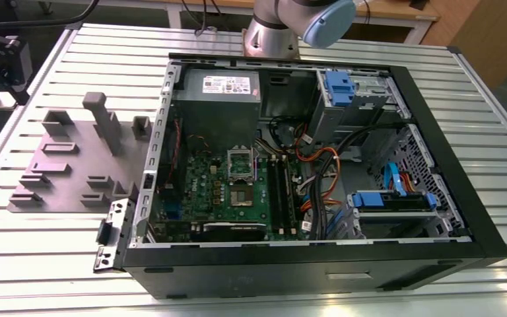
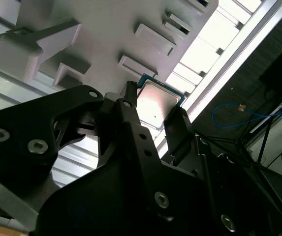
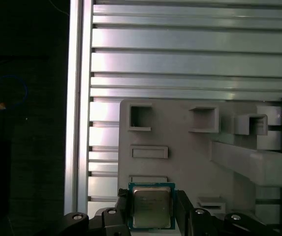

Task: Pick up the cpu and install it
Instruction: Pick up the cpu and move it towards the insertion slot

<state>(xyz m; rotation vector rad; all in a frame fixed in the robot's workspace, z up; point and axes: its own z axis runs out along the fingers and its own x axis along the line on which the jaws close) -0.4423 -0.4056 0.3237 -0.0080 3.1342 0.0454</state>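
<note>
The pick-up looks done: the gripper is closed narrowly on the cpu, one finger against each of two opposite edges, the silvery top facing the camera in both wrist views. The cpu hangs over the fixture, above its shallow slots near one edge, and judging by how high the gripper hangs in the exterior view, it is lifted well clear rather than resting there. The install is all left to do: in the exterior view the open case lies just beside the fixture, on the exterior view's right, and the socket on the green board inside looks empty, well apart from the fixture
</note>
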